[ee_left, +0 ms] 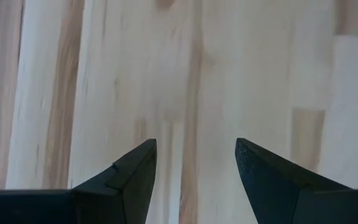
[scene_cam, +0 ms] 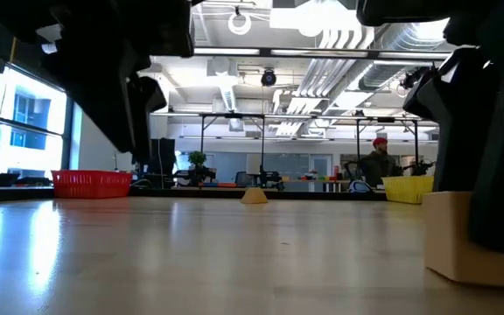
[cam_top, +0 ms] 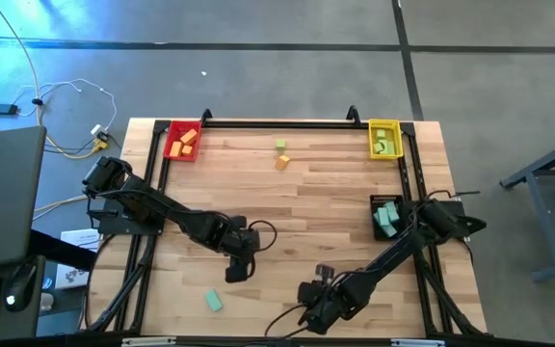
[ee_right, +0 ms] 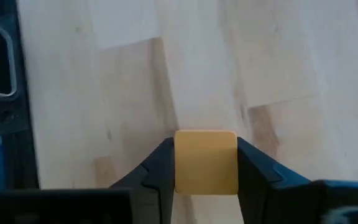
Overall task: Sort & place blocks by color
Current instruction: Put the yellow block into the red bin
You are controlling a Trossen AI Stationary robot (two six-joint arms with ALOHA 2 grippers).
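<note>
Desk [cam_top: 297, 207] of pale wood planks, seen from above, left to right. Red tray [cam_top: 182, 141] at the far left corner holds orange blocks [cam_top: 186, 138]. My left jaws [cam_top: 236, 270] hang over bare wood left of the desk's middle, standing open with nothing between them; in the left wrist view the two dark fingers [ee_left: 129, 180] frame only plank grain. A teal block [cam_top: 213, 302] lies alone near the front edge, just left of those jaws. Toward the far edge, near its middle, a light green block [cam_top: 281, 145] and an orange block [cam_top: 282, 162] lie close together, apart from both trays. My right jaws [ee_right: 206, 163] are at the front edge, right of centre, closed on an orange cube [ee_right: 206, 160] whose flat sides meet both fingers; in the low view that cube [scene_cam: 475, 236] rests on the desk surface. Yellow tray [cam_top: 383, 138] at the far right corner holds light green blocks [cam_top: 383, 146]. A dark tray [cam_top: 385, 217] at the right edge holds teal blocks [cam_top: 385, 220].
</note>
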